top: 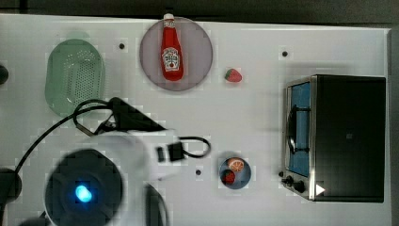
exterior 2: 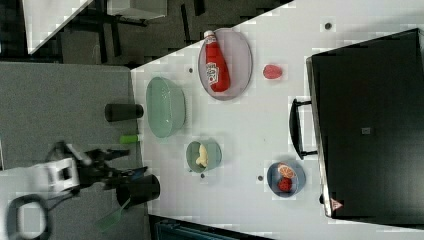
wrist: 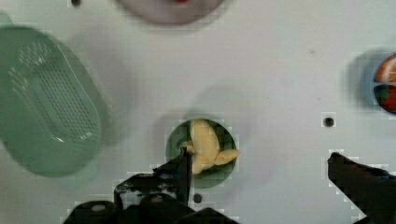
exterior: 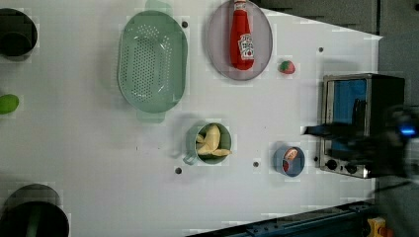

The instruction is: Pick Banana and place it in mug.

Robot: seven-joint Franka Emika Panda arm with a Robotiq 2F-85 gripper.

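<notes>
Banana (exterior: 212, 142) inside the mug (exterior: 191, 146), gripper (wrist: 261, 163) above it with fingers spread, grasping nothing.

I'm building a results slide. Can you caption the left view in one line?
The banana sits inside the mug at mid-table, beside the green basket and a ketchup bottle on its plate.

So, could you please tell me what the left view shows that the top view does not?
In the left view, the banana lies inside the mug, below the green basket. In the top view, the arm's white body covers that patch of table, so neither can be made out there. Both views share the basket, the ketchup bottle on its plate, the strawberry, the small blue bowl and the toaster oven.
</notes>
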